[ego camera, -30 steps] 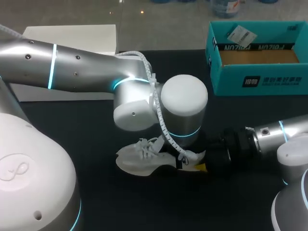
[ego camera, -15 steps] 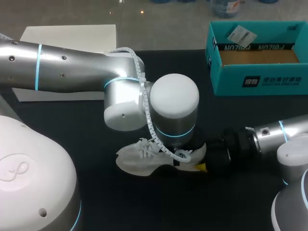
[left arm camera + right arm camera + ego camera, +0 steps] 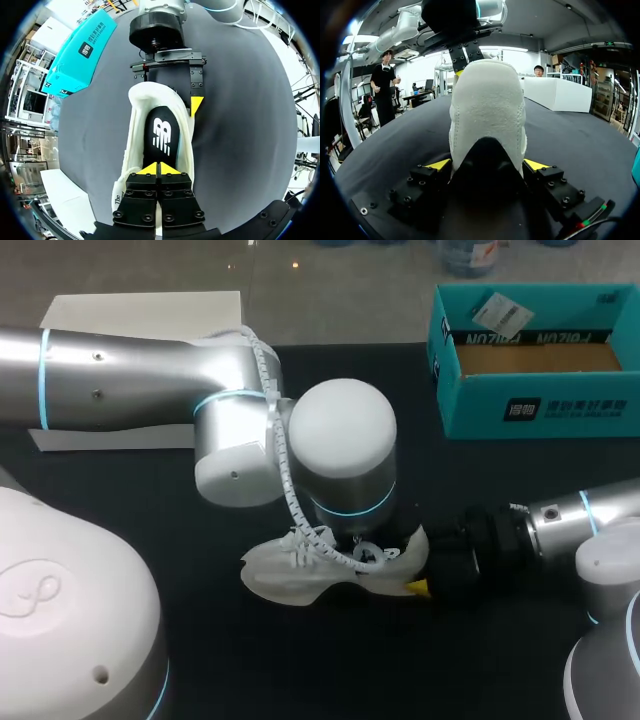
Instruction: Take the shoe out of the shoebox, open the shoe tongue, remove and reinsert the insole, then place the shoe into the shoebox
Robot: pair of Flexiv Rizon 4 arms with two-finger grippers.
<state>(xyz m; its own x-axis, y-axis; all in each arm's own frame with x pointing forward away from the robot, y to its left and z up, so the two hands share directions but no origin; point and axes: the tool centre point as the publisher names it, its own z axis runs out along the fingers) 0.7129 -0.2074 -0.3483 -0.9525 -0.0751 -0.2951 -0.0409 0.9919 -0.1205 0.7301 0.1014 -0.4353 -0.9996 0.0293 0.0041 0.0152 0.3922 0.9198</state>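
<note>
Black bench (image 3: 250, 660) carried the job, with the teal shoebox (image 3: 540, 405) standing open well apart from the white shoe (image 3: 290, 565), off beyond its heel. The shoe stood sole-down outside the box, its heel clamped from both sides by the right gripper (image 3: 487, 165). The left gripper (image 3: 159, 170) hung over the shoe's opening, its yellow tips pressed together above the front of the black insole (image 3: 161, 135). Whether they had the insole's edge between them could not be made out.

The likely trouble lay in the pull. An insole stuck to the shoe's bed could have lifted the whole shoe or dragged the heel out of the right gripper's hold. A pinch on too little of the edge could have slipped off. The slack white laces (image 3: 300, 540) near the shoe's toe end could also have snagged the left gripper.

The shoe looked soft and light, with a pale, fuzzy-faced upper and a padded collar. The thin insole, marked in white, lay flat inside it.
</note>
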